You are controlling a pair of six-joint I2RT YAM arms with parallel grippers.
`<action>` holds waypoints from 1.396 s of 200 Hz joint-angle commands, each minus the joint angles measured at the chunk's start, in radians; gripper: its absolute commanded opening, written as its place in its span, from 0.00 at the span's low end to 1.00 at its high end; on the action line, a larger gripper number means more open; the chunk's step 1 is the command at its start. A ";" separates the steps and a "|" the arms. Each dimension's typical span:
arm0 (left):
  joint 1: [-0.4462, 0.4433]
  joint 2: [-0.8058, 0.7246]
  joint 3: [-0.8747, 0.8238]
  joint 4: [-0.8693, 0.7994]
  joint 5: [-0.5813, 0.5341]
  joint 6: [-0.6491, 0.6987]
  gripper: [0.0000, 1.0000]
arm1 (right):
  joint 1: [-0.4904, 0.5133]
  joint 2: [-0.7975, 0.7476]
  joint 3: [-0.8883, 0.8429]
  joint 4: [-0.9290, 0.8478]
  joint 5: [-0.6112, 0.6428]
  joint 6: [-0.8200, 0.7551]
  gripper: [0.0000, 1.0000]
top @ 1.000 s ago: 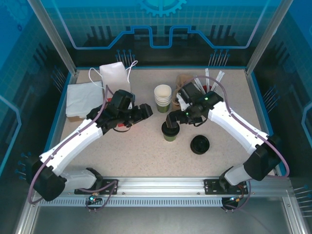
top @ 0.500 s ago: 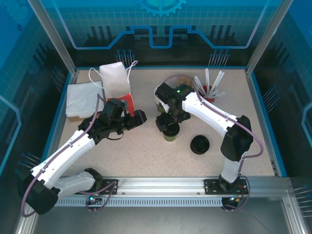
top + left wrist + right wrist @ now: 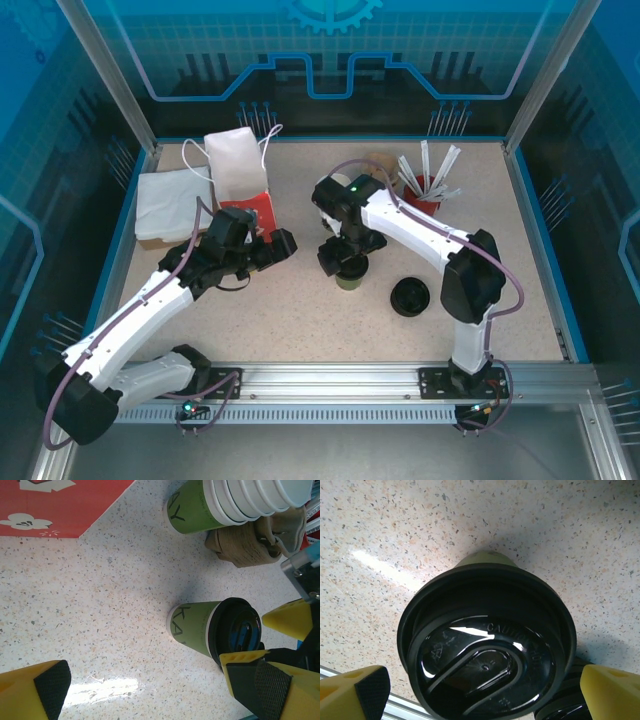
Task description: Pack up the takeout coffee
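Note:
The takeout coffee point(image 3: 351, 277) stands upright mid-table, a yellow-green cup point(image 3: 194, 626) with a black lid point(image 3: 485, 645). My right gripper point(image 3: 343, 258) hangs open just above it. Its yellow fingers point(image 3: 355, 692) flank the lid without touching it. My left gripper point(image 3: 279, 243) is open to the cup's left, a short gap away. In the left wrist view nothing but bare tabletop lies between its pads point(image 3: 50, 687), and the cup sits just beyond the right fingertip.
A stack of lidless cups point(image 3: 225, 502) stands behind the coffee, beside a brown crumpled piece point(image 3: 252, 545). Loose black lids point(image 3: 410, 297) lie to the right. A red box point(image 3: 258, 208) with a white bag point(image 3: 235, 160), napkins point(image 3: 168, 200) and a stick holder point(image 3: 425, 182) line the back.
The right arm has swung in from the right, its gripper staying open over the cup. The left gripper has drawn back slightly left and opened fully.

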 commanded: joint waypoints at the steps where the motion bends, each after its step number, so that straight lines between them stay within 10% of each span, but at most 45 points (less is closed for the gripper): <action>1: 0.012 -0.003 -0.011 -0.007 0.007 0.005 0.99 | 0.019 0.019 0.027 -0.023 -0.005 -0.015 1.00; 279: 0.019 0.007 -0.016 -0.005 0.012 -0.005 0.99 | 0.018 0.015 -0.091 0.039 0.000 -0.004 0.88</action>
